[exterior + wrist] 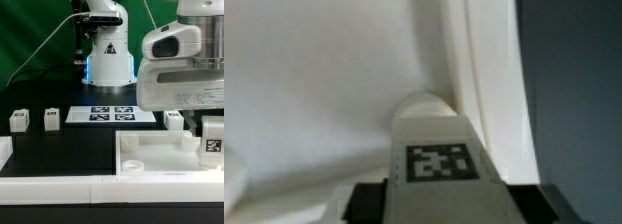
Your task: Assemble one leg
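Gripper (441, 204) closed on leg (441, 150), pads flanking tagged face, leg tip near rimmed white tray (322, 85) wall. Leg likely light, stiff, smooth plastic; could slip, so hold flat sides mid-body

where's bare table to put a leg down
Bare black table lies on the camera's side of the marker board, between the two loose legs and the white tray piece. The exterior view's right is crowded: gripper, its leg, another leg.

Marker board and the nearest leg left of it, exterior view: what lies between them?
Only bare black table, shown in the exterior view, separates marker board from leg.
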Controlling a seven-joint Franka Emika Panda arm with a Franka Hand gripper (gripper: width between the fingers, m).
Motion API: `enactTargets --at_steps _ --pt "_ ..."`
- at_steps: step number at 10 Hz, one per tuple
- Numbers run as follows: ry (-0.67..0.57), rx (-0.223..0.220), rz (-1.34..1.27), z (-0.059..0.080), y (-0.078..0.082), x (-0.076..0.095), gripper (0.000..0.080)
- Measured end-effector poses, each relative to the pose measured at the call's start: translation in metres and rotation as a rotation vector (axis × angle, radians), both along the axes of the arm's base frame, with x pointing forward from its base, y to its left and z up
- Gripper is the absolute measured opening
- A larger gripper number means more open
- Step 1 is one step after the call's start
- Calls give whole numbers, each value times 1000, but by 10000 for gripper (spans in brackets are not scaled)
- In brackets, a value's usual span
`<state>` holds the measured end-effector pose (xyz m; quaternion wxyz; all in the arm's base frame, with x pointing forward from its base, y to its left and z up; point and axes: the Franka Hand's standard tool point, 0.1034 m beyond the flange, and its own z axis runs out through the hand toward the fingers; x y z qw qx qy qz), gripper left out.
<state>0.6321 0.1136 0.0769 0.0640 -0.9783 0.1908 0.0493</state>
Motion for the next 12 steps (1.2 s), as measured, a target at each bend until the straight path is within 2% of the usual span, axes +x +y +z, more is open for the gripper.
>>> enactTargets --at_steps 1,5,6,8,9,11,12 --pt "25 20 -244 0 0 -2 296" --pt "83 5 -579 -1 5 -3 296" --pt "103 0 -731 -1 6 -2 296" --pt "128 26 -1127 -4 13 -5 296" --pt "133 62 -1243 -4 15 -5 296" --pt "130 75 -1238 -5 17 -4 296" --pt "127 73 -1189 -6 19 -6 342"
